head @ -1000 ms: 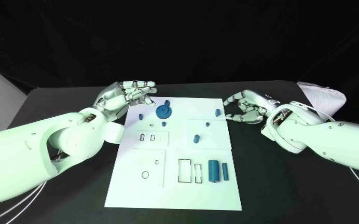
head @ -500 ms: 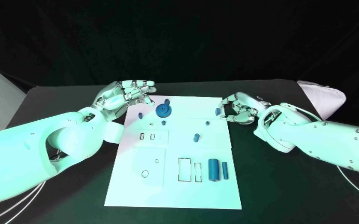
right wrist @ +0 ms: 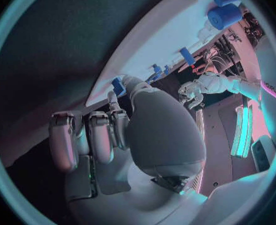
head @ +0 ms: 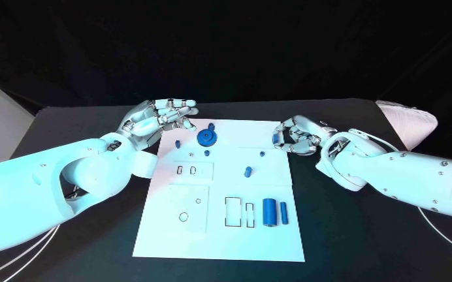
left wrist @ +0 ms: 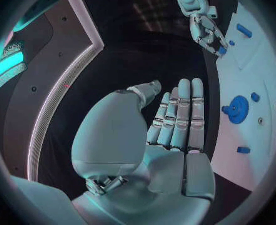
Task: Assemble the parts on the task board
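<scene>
White task board [head: 226, 230] lies flat mid-table — blue parts [head: 270, 213] scattered on it, a round one [head: 206, 139] near its far edge.

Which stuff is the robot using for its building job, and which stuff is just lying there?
For the job:
task board
blue wheel
small blue piece by the right hand
blue peg
two blue cylinders
right hand

Just lying there:
pale cloth at the table's right edge
</scene>
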